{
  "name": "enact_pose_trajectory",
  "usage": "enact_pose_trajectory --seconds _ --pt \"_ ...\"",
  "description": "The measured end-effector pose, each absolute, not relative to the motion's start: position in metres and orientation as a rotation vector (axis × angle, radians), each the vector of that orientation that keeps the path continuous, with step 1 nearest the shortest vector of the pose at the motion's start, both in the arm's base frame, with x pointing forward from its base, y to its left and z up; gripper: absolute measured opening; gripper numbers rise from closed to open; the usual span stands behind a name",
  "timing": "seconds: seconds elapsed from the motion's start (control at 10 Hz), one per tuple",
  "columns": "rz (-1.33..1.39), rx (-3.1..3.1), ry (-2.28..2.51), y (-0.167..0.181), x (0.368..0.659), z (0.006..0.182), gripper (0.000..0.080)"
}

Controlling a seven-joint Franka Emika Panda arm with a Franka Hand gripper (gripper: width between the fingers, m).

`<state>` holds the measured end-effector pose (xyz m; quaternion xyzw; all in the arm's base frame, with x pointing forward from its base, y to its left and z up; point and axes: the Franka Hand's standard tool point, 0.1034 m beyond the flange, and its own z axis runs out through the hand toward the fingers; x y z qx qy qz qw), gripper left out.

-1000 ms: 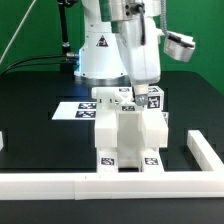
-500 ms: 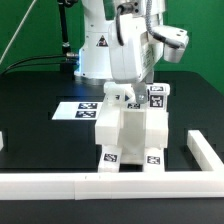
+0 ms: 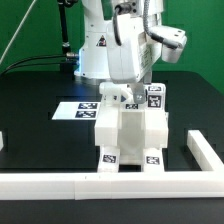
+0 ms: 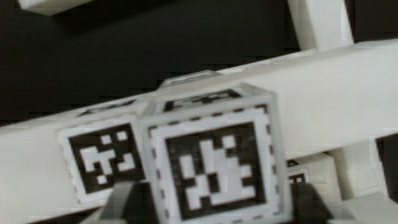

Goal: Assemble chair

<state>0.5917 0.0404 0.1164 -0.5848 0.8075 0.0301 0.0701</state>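
Since one second ago the wrist has turned and the claw (image 3: 126, 93) has shifted a little toward the exterior view's right; over the last half second we see almost no change. It is clenched on a tagged post (image 4: 205, 150), which stands upright directly under it at the back of the chair (image 3: 130, 135). A second post (image 3: 155, 97) stands just beside, so room for turning is narrow there. The rail (image 3: 60, 186) lies well apart.

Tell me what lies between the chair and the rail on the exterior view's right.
Only bare black table between chair and rail, shown in the exterior view.
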Motion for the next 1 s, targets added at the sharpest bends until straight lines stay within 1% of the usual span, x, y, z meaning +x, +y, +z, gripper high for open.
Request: enact_pose_trajectory --seconds 0.6,0.7,0.8,0.9,1.0 --pt "0.081 -1.772 2.418 0.0414 0.5907 0.1151 0.0284" --pt "0.082 -1.773 2.419 0.0414 0.5904 0.1142 0.0446" --pt "0.082 -1.773 2.419 0.0414 0.5903 0.1140 0.0573" --pt "0.082 -1.774 2.420 0.0414 0.5902 0.1137 0.0573" --pt "0.083 -1.774 2.420 0.0413 0.5900 0.1133 0.0634"
